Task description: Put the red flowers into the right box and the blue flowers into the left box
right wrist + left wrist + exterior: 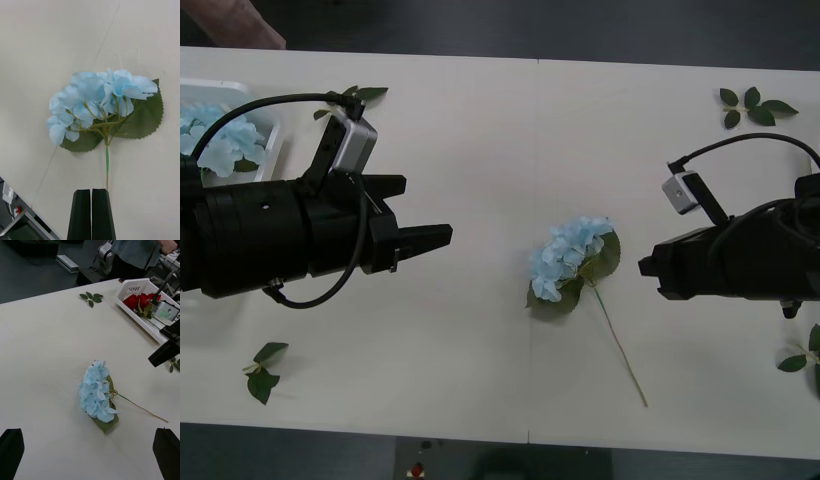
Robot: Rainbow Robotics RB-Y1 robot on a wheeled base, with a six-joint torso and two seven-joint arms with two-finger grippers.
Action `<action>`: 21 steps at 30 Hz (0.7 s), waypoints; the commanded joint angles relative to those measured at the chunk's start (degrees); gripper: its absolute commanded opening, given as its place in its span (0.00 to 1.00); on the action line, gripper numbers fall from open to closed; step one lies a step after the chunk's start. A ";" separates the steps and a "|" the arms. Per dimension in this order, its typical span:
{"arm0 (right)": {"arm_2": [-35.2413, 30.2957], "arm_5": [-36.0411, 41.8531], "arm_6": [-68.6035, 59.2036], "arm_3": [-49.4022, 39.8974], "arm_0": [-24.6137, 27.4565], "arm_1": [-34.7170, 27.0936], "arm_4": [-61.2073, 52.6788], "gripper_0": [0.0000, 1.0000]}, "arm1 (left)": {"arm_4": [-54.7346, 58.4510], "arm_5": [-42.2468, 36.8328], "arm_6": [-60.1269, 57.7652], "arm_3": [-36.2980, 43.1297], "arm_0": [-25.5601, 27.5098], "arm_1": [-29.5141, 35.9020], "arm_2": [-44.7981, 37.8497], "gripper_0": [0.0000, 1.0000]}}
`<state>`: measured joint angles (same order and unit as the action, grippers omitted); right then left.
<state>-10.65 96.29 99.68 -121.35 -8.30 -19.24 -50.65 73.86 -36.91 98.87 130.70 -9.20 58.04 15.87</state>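
Front view: white table (pixel 480 130) with one blue flower (pixel 570 258) lying at its centre, between the two arms, touching neither.
Left gripper (pixel 442 238): hovers left of the flower, black fingers spread wide; in its own wrist view they sit at the two corners.
Right gripper (pixel 92 195): hovers right of the flower; its wrist view shows the two black, flat-faced fingers pressed together with nothing between them, tips near the upper stem.
Left box (pixel 272 128): white tray at the table's far left corner, holding more pale-blue blooms (pixel 220 140).
Left wrist view: adds a white slotted box (pixel 137 290) at the table's opposite end, with red flowers (pixel 139 300) inside.
Right wrist view: flower close up, with fluffy, fabric-like pale petals, two broad serrated dark-green leaves (pixel 144 118) beneath, and a thin green stem (pixel 107 165).
Loose leaf sprigs: one (pixel 755 105) at the far right, one (pixel 262 370) near the left front edge.
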 commanded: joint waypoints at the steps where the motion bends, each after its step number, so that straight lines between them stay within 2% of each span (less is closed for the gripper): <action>1: 1.42 1.53 -1.07 -1.69 -0.23 -0.36 2.22 0.94 | 0.06 0.52 1.50 0.70 0.67 -0.64 -0.93 1.00; 2: 1.77 1.97 -1.24 -1.69 -0.32 -0.36 3.54 1.00 | 0.06 0.52 1.50 0.70 0.67 -0.64 -0.93 1.00; 10: 7.40 2.06 -1.68 -1.34 -0.23 -0.36 12.33 1.00 | 0.06 0.52 1.50 0.70 0.67 -0.64 -0.93 1.00; 21: 18.03 -9.54 -1.86 9.82 -0.23 -0.36 20.85 1.00 | 0.06 0.52 1.50 0.70 0.67 -0.64 -0.93 1.00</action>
<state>6.47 88.58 99.68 -112.62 -8.30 -19.24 -31.01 73.86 -36.91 98.87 130.69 -9.20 58.04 15.87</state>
